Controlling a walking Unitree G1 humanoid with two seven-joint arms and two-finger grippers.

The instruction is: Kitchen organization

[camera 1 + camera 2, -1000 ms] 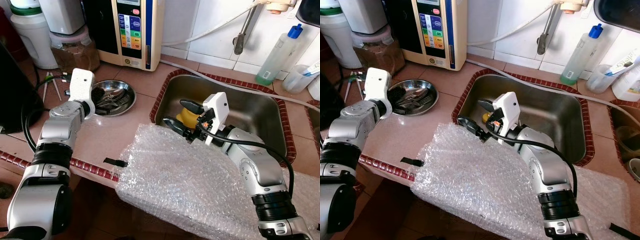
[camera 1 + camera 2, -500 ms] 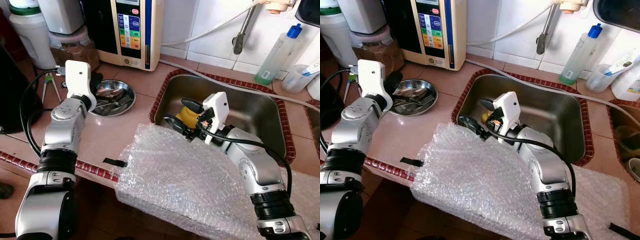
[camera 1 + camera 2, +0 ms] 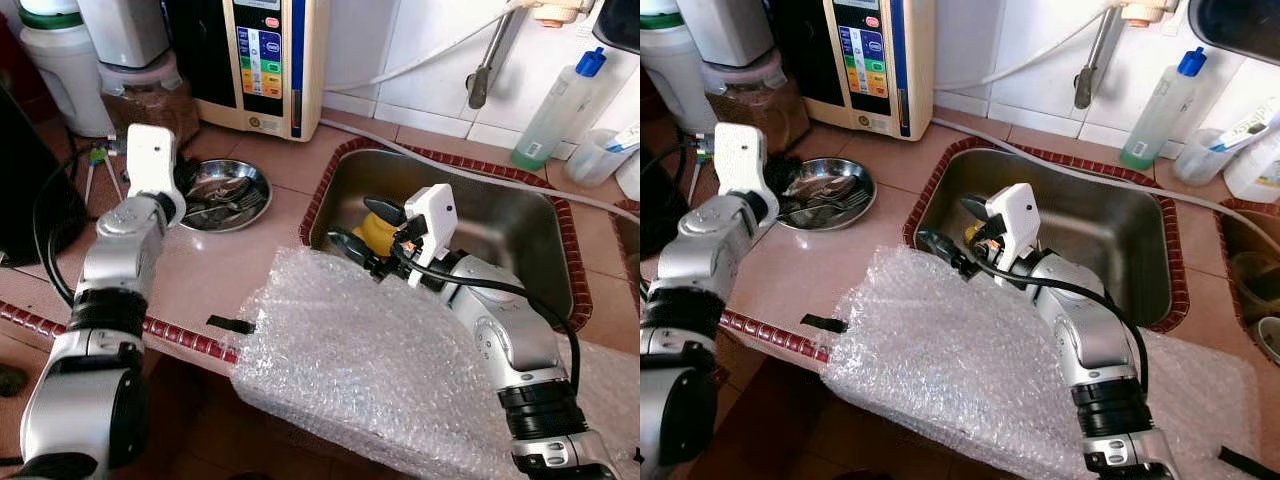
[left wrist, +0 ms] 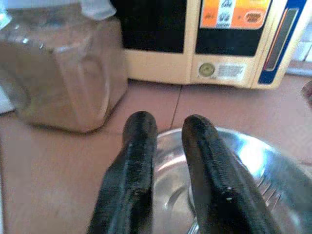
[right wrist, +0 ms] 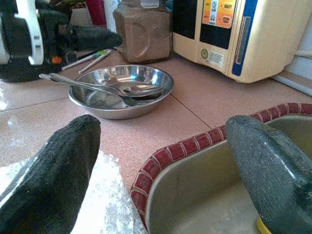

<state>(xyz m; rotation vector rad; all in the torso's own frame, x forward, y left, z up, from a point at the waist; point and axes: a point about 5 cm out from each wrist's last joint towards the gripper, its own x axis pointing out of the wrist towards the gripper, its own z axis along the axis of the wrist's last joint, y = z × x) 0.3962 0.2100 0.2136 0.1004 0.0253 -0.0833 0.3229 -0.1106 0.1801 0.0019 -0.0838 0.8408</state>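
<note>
two grippers working: left gripper [image 4: 168, 161], fingers nearly together, hovering at steel bowl's [image 3: 222, 195] nine o'clock rim; right gripper [image 3: 365, 228] gaping over sink [image 3: 500, 215]. should descend slowly onto spoons [image 5: 105, 87].

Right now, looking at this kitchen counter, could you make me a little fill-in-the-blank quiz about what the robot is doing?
1. The left gripper hovers over a shiny metal ____ holding spoons and forks.
2. The right gripper reaches over the edge of the steel ____.
3. A sheet of ____ wrap lies under the right arm, draped over the counter edge.
4. The right gripper's fingers are spread ____.

Missing words: bowl; sink; bubble; open
</note>
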